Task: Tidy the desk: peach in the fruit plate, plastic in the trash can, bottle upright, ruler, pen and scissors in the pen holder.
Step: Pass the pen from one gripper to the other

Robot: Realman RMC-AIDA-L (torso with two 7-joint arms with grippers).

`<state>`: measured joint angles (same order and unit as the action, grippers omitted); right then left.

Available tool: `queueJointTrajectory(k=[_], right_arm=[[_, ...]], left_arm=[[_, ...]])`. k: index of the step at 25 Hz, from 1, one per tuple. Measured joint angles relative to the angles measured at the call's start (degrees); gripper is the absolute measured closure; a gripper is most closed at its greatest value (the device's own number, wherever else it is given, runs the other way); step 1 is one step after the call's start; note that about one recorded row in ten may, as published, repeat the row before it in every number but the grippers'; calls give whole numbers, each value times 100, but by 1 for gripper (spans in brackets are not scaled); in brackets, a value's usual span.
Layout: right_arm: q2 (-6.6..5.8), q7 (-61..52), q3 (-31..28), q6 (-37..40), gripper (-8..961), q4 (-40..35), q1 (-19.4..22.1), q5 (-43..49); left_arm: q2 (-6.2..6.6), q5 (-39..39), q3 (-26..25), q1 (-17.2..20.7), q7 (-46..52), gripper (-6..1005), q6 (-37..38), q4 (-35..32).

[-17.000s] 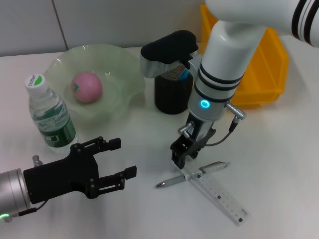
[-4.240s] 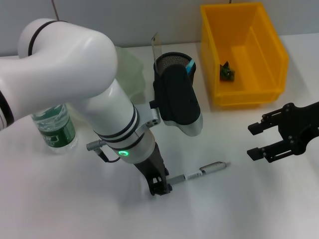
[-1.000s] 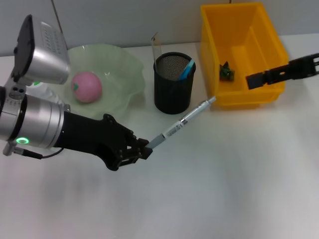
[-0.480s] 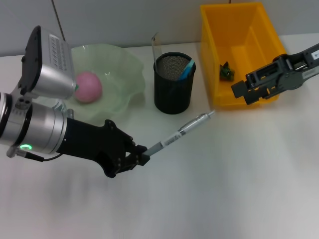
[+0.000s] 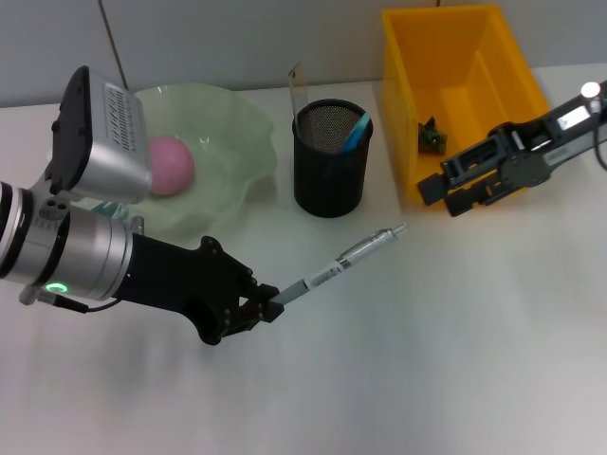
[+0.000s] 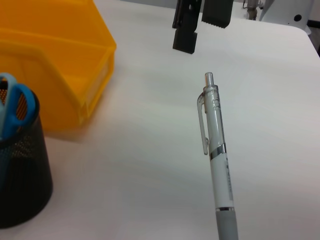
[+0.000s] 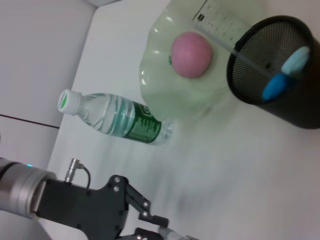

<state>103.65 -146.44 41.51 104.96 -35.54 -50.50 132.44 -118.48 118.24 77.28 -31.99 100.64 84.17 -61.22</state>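
My left gripper (image 5: 263, 309) is shut on the tip end of the pen (image 5: 340, 264), which slants up above the table toward the yellow trash can. Its clip end shows in the left wrist view as the pen (image 6: 217, 155). A clear ruler (image 5: 298, 86) and blue-handled scissors (image 5: 354, 132) stand in the black mesh pen holder. The pink peach (image 5: 167, 166) lies in the green fruit plate (image 5: 223, 142). A green plastic scrap (image 5: 433, 139) sits in the yellow trash can (image 5: 465, 57). My right gripper (image 5: 446, 195) hovers open by the can's front wall. The bottle (image 7: 115, 118) stands beside the plate.
My left arm's body (image 5: 85, 218) covers the table's left side and hides the bottle in the head view. Bare white table (image 5: 427, 360) spreads in front of the holder and the can.
My right gripper has come in from over the trash can toward the table's middle and lower. My left gripper has shifted slightly, and the pen's far end has dropped a little.
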Motion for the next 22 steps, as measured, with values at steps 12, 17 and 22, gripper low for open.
queueJointTrajectory(k=[12, 17, 22], right_arm=[[240, -17, 25, -229, 322, 230, -163, 1], [319, -17, 69, -347, 324, 290, -215, 1], [396, -18, 104, -373, 326, 293, -241, 0]], left_arm=[[-17, -295, 11, 89, -139, 835, -82, 25], [-17, -325, 7, 98, -184, 833, -140, 57], [-30, -385, 9, 114, -248, 831, -313, 146]])
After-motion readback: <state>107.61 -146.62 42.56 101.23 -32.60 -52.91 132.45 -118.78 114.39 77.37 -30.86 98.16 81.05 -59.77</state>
